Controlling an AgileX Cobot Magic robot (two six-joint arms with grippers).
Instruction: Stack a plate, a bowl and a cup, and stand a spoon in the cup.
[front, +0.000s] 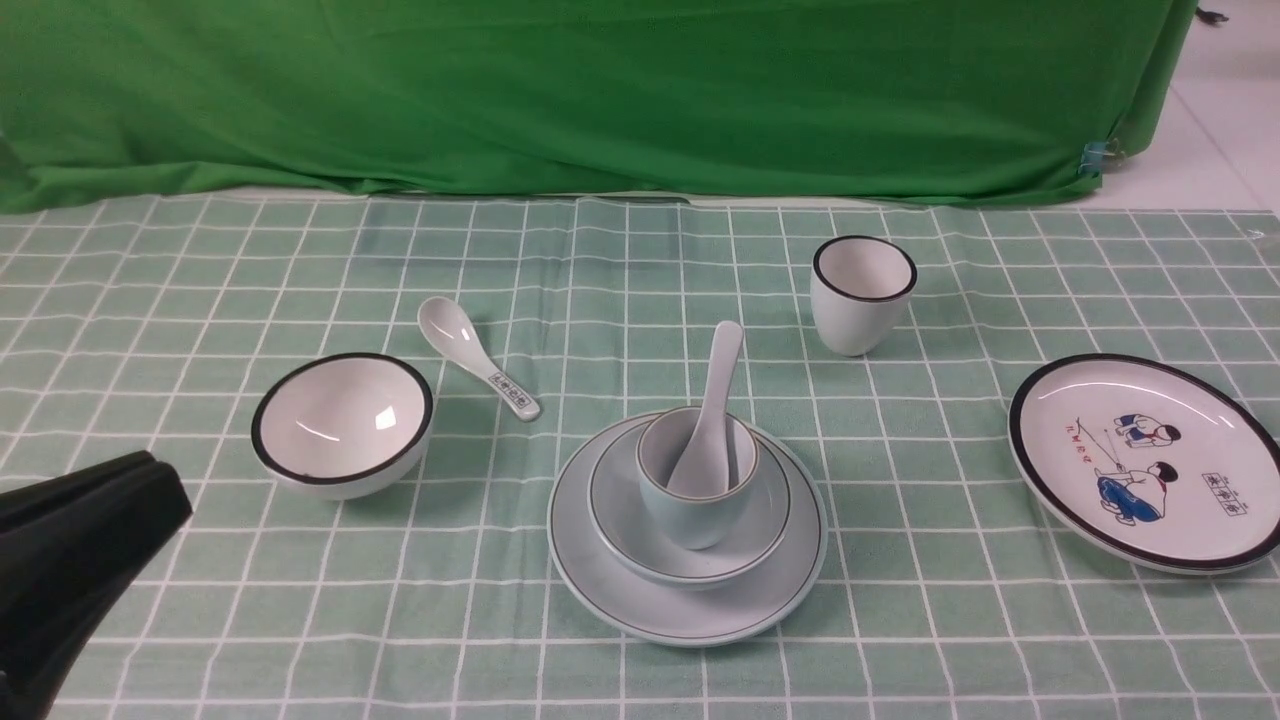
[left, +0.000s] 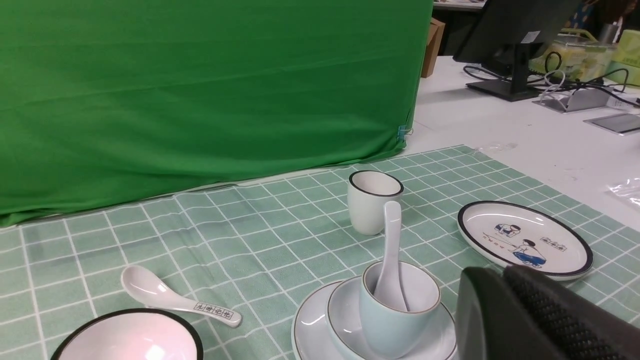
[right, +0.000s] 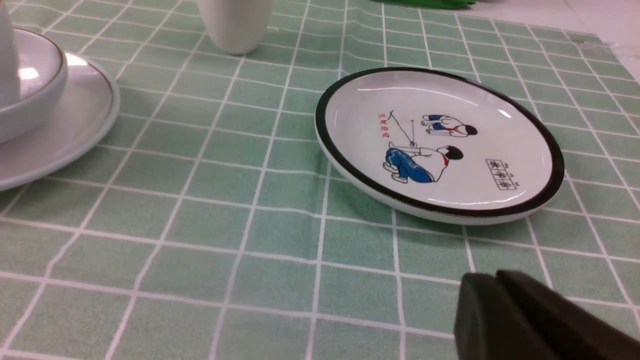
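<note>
The pale blue-grey plate (front: 770, 590) lies at the table's front middle. The shallow bowl (front: 615, 510) sits on it, the small cup (front: 690, 510) stands in the bowl, and the plain white spoon (front: 712, 405) stands in the cup, handle up. The stack also shows in the left wrist view: plate (left: 307, 325), bowl (left: 342, 320), cup (left: 392, 325), spoon (left: 391, 260). My left gripper (front: 160, 480) is shut and empty at the front left, apart from the stack; it also shows in its wrist view (left: 487, 280). My right gripper (right: 482, 287) is shut and empty, near the cartoon plate.
A black-rimmed white bowl (front: 342, 422) and a marked white spoon (front: 475, 358) lie at the left. A black-rimmed white cup (front: 862, 292) stands behind the stack. A cartoon plate (front: 1145, 458) lies at the right. A green cloth (front: 600, 90) hangs at the back.
</note>
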